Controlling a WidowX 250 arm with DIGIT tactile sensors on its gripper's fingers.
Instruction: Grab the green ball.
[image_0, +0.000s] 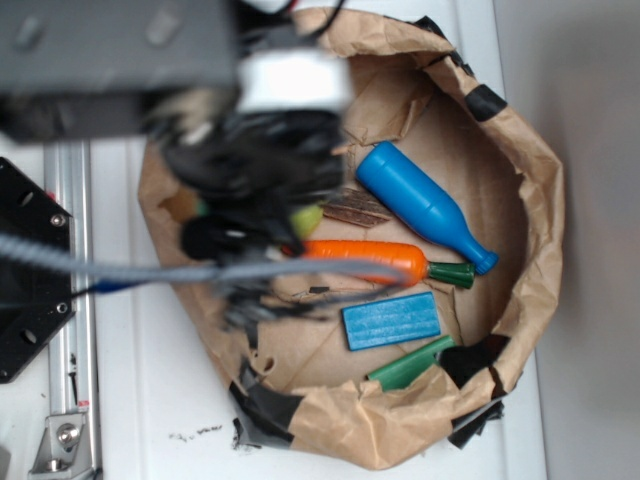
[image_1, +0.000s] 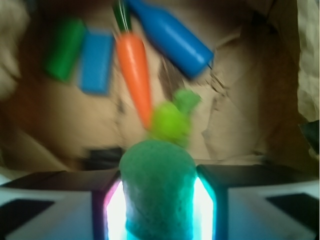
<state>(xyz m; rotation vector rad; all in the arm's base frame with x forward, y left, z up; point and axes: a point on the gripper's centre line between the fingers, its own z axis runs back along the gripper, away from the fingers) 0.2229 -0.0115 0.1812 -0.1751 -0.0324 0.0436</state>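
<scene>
The gripper (image_1: 159, 200) is clamped on the ball (image_1: 158, 187): in the wrist view the round teal-green ball sits wedged between the two glowing pads (image_1: 114, 212), its surface finely dimpled though blurred. Just beyond the ball lies a fuzzy lime plush (image_1: 172, 120), and beyond that the smooth orange carrot (image_1: 136, 70) with its dark green stem. Beside the carrot on one side is the glossy blue bottle (image_1: 170, 36); on the other, a flat blue block (image_1: 97, 61) with a green stick (image_1: 65, 48) next to it.

The exterior view hides the ball entirely behind the blurred black arm (image_0: 250, 170); only a sliver of the plush (image_0: 307, 220) shows at the carrot's tip. It does show what the wrist view cannot: everything lies in a crumpled brown paper bag (image_0: 520, 160) with a rolled rim patched in black tape, and the block's ridged top face.
</scene>
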